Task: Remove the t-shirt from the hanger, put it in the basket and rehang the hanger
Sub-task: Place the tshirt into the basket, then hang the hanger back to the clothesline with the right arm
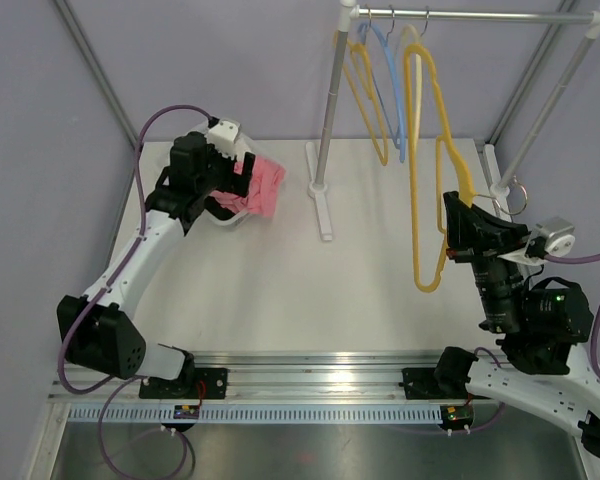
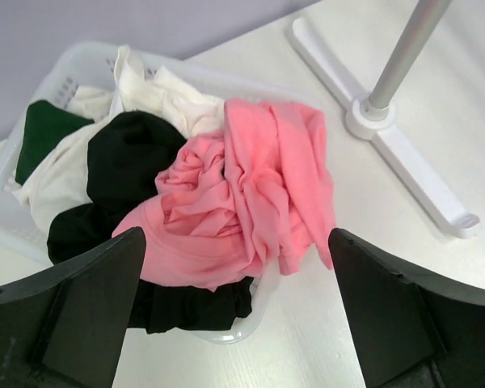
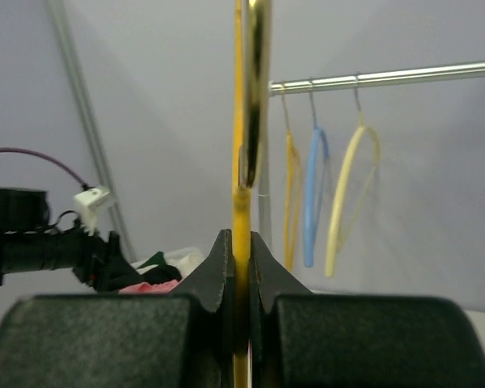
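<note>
Pale lilac walls close in a white desk (image 1: 380,300) framed by grey metal struts. At the far left of it sits a white basket (image 2: 73,61) heaped with clothes: a green piece (image 2: 44,133), a white one (image 2: 162,89) and a black one (image 2: 129,153). The pink t-shirt (image 2: 259,186) lies crumpled on top, and one fold spills over the basket's rim towards the desk. The left pincer (image 2: 236,238) hangs right above that heap. Its jaws are spread wide, one on either side of the pink cloth, and they hold nothing.

Further right stands the foot of the clothes stand (image 2: 412,162), and its upright post (image 1: 330,100) rises to the rail (image 1: 480,15). From the rail hang a yellow hanger (image 1: 365,100), a blue hanger (image 1: 395,90) and a cream hanger (image 3: 343,186).

At the right side, the right pincer (image 3: 241,250) is clamped narrowly on a large yellow hanger (image 1: 420,180). No cloth is on it.

By the look of things the shirt is already off and dropped, so what is left is a clean retreat. The left arm would do best to rise straight up with its jaws apart, so that neither finger catches the loose pink fold and drags the shirt out over the rim. The right arm should grip firmly and move slowly, because the long hanger could swing against the post or the hangers on the rail.
</note>
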Controlling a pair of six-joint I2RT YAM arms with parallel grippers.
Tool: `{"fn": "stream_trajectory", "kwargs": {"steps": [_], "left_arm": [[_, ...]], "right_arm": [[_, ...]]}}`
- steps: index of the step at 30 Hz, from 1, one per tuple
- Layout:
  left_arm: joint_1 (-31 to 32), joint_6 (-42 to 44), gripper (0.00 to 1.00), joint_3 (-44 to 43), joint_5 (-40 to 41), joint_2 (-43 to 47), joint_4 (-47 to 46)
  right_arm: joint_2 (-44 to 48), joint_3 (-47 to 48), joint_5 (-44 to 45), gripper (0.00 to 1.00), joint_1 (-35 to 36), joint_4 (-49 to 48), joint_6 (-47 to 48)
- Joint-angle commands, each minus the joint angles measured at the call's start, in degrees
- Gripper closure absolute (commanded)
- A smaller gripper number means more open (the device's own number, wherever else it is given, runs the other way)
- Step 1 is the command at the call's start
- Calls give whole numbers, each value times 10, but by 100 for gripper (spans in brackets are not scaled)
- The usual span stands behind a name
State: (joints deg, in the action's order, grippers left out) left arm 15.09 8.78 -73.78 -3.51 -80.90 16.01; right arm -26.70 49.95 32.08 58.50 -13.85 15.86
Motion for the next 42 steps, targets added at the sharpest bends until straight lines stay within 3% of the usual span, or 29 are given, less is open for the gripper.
{"fn": "stream_trajectory", "kwargs": {"steps": [1, 15, 28, 29, 32, 33, 37, 39, 42], "left_arm": [[7, 7, 1, 22, -4, 28, -50], [30, 12, 1, 49, 11, 48, -70], [44, 18, 1, 55, 18, 51, -70], [44, 18, 1, 55, 19, 50, -70], [46, 18, 1, 51, 21, 46, -68], [46, 18, 1, 52, 19, 45, -67], [48, 17, 1, 51, 18, 42, -65], [49, 17, 1, 50, 19, 41, -65], [49, 17, 1, 51, 18, 42, -65]], "right_arm": [[-24, 22, 129, 100, 3, -48, 36], [-94, 42, 312, 100, 4, -189, 207], [-186, 105, 288, 100, -12, -251, 292], [-195, 116, 291, 100, -17, -239, 286], [-232, 198, 289, 100, -60, -40, 177], [-258, 223, 287, 100, -76, 77, 101], [-300, 293, 267, 100, -164, 196, 14], [-322, 320, 199, 100, -221, 298, -58], [-364, 365, 117, 100, -282, 369, -106]]}}
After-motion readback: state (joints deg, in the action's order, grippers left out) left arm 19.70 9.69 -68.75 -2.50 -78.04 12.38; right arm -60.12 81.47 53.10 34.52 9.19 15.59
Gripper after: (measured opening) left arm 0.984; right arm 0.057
